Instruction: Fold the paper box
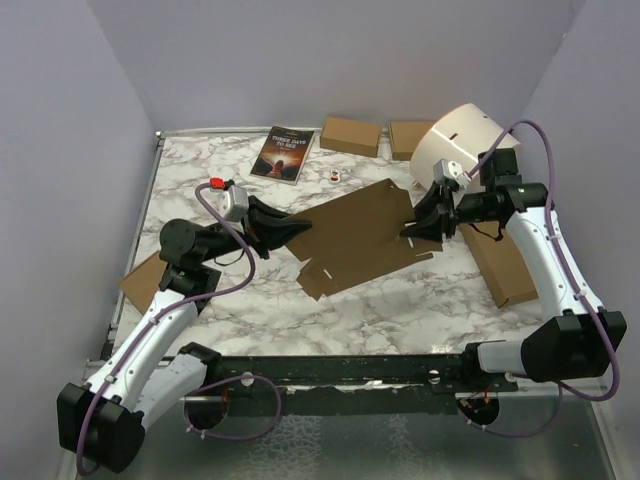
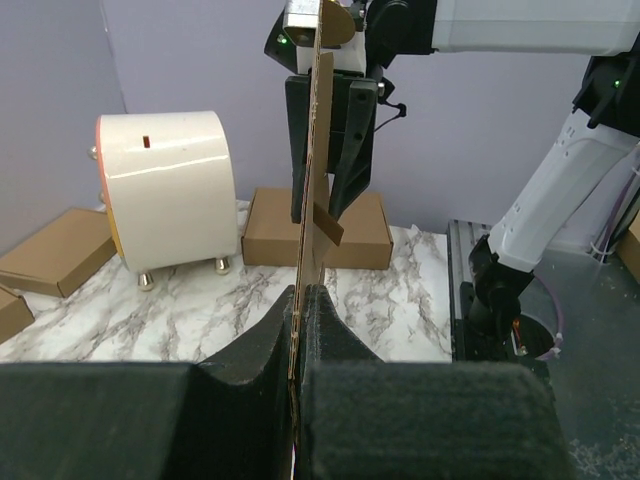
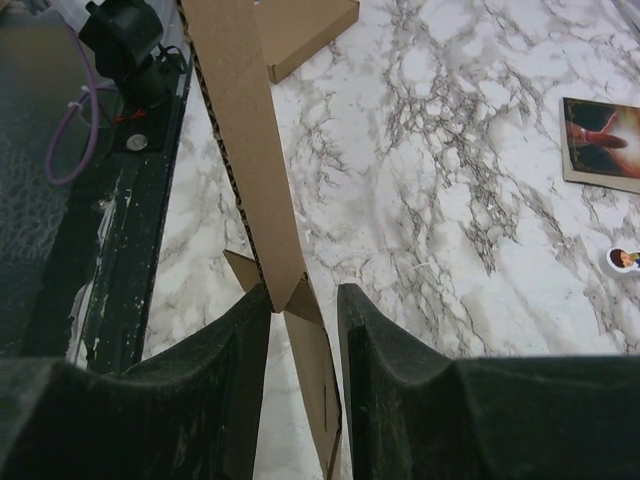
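Observation:
The paper box (image 1: 360, 238) is a flat brown die-cut sheet with flaps and tabs, held well above the marble table between both arms. My left gripper (image 1: 303, 229) is shut on its left edge; the left wrist view shows the sheet (image 2: 315, 170) edge-on, pinched between my left gripper's (image 2: 298, 302) fingertips. My right gripper (image 1: 413, 230) straddles the right edge. In the right wrist view the sheet (image 3: 240, 150) stands between the jaws of my right gripper (image 3: 303, 310), touching the left finger, with a gap to the right finger.
A white drum-shaped object (image 1: 460, 140) stands at the back right. Two small brown boxes (image 1: 350, 135) (image 1: 410, 138) and a book (image 1: 283, 152) lie at the back. A large flat brown box (image 1: 497, 262) lies at the right, and brown cardboard (image 1: 145, 280) at the left.

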Controlling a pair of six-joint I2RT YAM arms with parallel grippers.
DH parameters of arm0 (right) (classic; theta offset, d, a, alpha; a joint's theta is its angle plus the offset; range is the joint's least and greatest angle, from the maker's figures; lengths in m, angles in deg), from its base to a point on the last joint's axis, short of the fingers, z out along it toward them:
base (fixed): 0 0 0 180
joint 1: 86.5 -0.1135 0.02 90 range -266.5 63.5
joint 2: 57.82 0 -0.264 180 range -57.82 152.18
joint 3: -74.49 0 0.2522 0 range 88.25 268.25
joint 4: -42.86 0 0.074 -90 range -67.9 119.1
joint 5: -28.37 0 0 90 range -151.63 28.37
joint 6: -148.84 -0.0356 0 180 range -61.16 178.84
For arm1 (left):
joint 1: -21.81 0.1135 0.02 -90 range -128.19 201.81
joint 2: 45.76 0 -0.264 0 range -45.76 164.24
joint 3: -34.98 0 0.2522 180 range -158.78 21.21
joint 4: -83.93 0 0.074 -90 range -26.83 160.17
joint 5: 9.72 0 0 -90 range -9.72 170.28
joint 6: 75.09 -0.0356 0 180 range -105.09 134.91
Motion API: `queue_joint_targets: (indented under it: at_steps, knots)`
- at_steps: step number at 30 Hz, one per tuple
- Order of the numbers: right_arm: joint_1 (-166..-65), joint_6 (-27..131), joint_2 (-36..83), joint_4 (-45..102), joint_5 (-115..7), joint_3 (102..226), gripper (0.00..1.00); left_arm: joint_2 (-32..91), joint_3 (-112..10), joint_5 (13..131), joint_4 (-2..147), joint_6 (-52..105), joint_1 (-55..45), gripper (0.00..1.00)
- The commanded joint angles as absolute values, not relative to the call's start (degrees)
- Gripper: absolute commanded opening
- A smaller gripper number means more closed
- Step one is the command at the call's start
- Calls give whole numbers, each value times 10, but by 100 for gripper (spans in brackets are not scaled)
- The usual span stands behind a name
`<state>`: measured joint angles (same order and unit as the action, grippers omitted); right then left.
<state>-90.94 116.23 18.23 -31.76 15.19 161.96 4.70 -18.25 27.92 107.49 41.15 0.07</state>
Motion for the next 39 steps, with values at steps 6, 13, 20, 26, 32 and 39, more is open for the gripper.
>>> queue_joint_targets:
  at_steps: [6,13,20,26,32,39]
  knots:
    - [-921,1177,163,-318,211,1606,22,52,-179,264,1121,428,-1,0]
    - [-921,1177,162,-321,220,1601,1,54,-175,265,1118,421,-1,0]
    - [-921,1148,159,-302,219,1599,1,54,-174,274,1114,413,-1,0]
    - [-917,1049,158,-243,150,1615,65,51,-189,314,1043,394,13,0]
    - [-832,1021,151,-260,162,1666,87,49,-194,309,1029,434,75,0]
    - [-689,771,129,-14,132,1577,78,56,-223,274,1074,528,129,0]
